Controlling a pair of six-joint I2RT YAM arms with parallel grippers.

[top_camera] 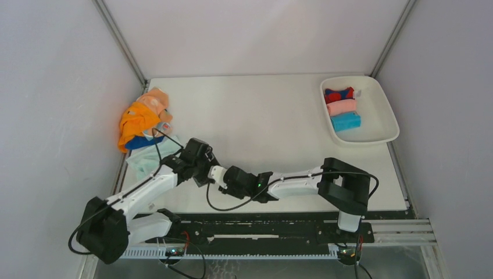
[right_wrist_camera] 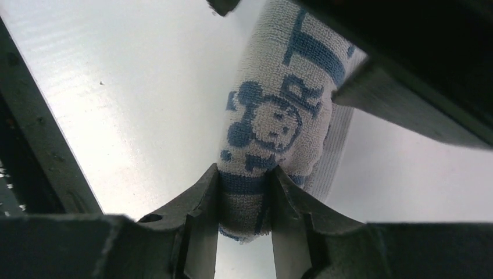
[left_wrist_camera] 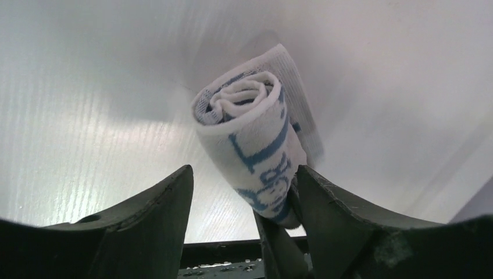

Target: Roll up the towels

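A white towel with blue print [left_wrist_camera: 250, 133] is rolled into a tight cylinder above the table. My right gripper [right_wrist_camera: 244, 170] is shut on one end of the roll [right_wrist_camera: 273, 116]. My left gripper [left_wrist_camera: 245, 168] is open, its fingers either side of the roll, which lies close to its right finger [left_wrist_camera: 325, 203]. In the top view both grippers meet at the front left of the table, the left [top_camera: 203, 165] and the right [top_camera: 224, 177], and only a white sliver of towel [top_camera: 216, 172] shows between them.
A pile of unrolled towels [top_camera: 142, 119], orange, pink, blue and mint, lies at the table's left edge. A white tray [top_camera: 388, 125] at the back right holds three rolled towels: red and blue, pink, and blue.
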